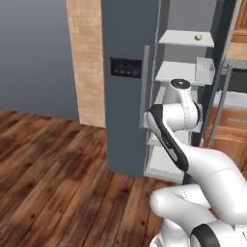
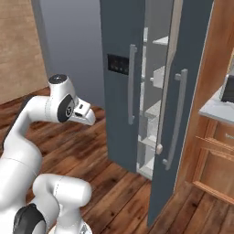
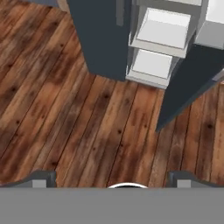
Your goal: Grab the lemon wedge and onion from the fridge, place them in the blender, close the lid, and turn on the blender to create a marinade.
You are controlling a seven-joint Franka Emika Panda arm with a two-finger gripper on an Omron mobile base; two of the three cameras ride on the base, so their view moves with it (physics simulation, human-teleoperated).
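The fridge [image 1: 128, 87] is seen with its right door swung open. A small yellow lemon wedge [image 1: 197, 37] lies on the top shelf [image 1: 183, 38], at about 1 o'clock. The gripper [image 3: 112, 178] is spread wide, nothing held, above the wooden floor [image 3: 65, 109].

The fridge [image 1: 126, 38] looks matt slate-grey with smooth pale shelves [image 1: 185, 37]; the floor [image 3: 65, 113] is glossy knotted wood.

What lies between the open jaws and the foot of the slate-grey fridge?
Only bare brown wood-plank floor, seen in the hand view; the slate-grey fridge stands beyond it with its right door open.
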